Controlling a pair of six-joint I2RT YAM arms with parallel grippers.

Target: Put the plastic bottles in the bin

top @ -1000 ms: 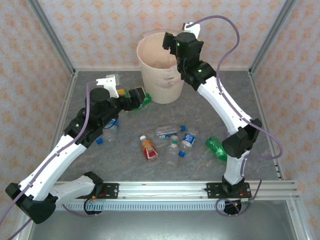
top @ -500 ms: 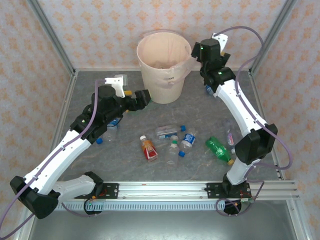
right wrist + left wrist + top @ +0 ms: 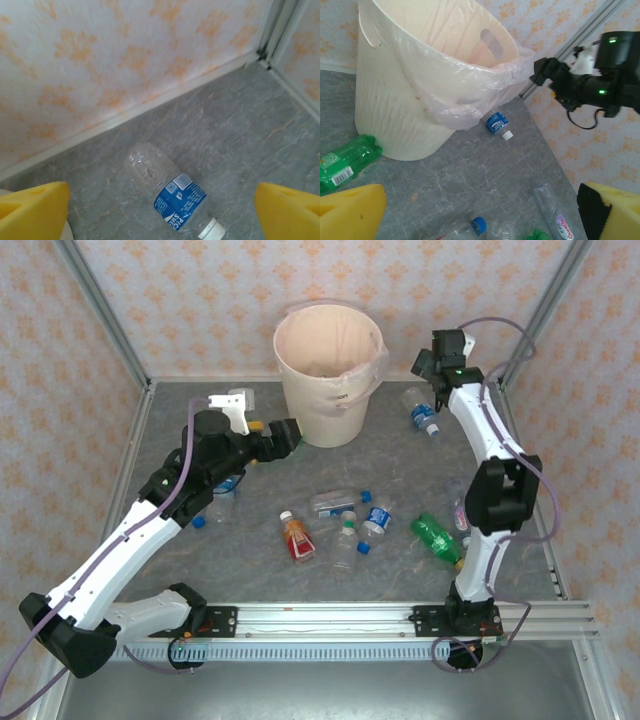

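Noted left gripper (image 3: 284,435) spread wide, empty, near bin (image 3: 330,400) at back of table (image 3: 240,575). Noted right gripper (image 3: 428,364) likewise wide, empty, over blue-label bottle (image 3: 172,195) lying right of bin. Logged green bottle (image 3: 345,162) just beside bin base; other bottles (image 3: 345,525) loose mid-table.

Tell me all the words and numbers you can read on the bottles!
"SWE": white letters on the blue label of the bottle by the wall; the letters above them are too unclear to read.
Barcode on the green bottle: its numbers are too small to read.
Pink word on the see-through bottle: looks like "Ganten".
Top view: every label is too small to read.
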